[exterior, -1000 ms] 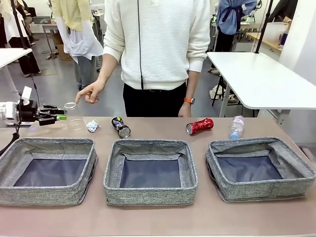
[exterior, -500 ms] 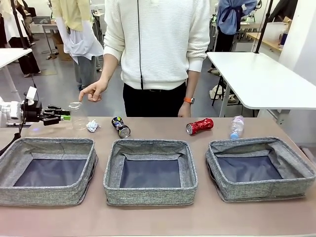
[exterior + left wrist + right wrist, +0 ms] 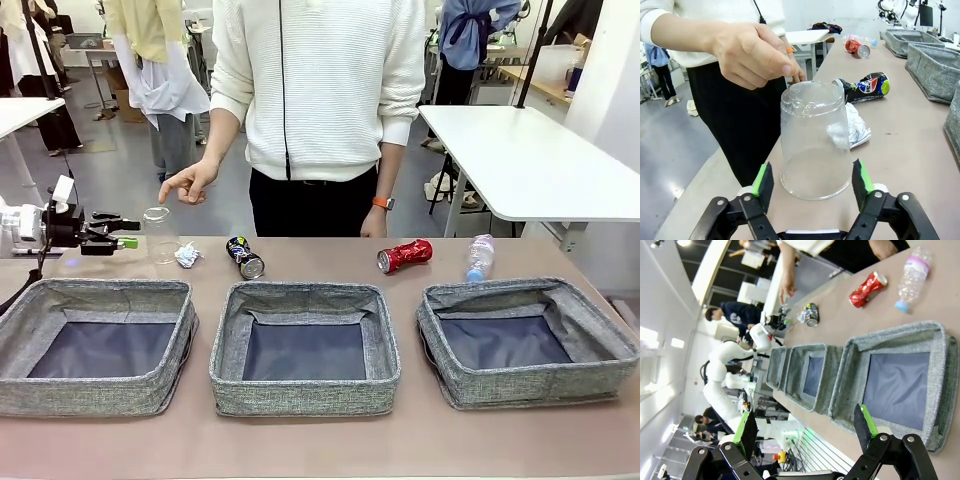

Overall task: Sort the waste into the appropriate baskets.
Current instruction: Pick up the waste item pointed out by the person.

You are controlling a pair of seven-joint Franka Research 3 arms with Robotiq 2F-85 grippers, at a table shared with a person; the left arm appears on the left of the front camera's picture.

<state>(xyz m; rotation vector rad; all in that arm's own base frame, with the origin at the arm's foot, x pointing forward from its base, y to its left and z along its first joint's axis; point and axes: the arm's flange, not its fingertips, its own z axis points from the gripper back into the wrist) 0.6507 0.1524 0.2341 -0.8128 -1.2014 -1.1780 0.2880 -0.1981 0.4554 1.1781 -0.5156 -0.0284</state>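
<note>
— Standing on the table (image 3: 910, 150), the clear plastic cup (image 3: 814, 140) sits just beyond our left gripper's (image 3: 811, 181) green pads (image 3: 762, 181), not yet between them.
— So we hold nothing?
— Nothing. The jaws are spread and the fingers lie level, low over the table. Just past the cup are the paper wad (image 3: 854, 129) and the dark can (image 3: 866, 86). Farther beyond are the red can (image 3: 857, 47) and the bottle (image 3: 481, 257).
— And the person's hand (image 3: 752, 55)?
— Above the cup, index finger (image 3: 782, 67) pointing down at its rim.
— Our right gripper (image 3: 805, 425)?
— Jaws wide with nothing between them, high over the baskets (image 3: 900, 332).
</note>
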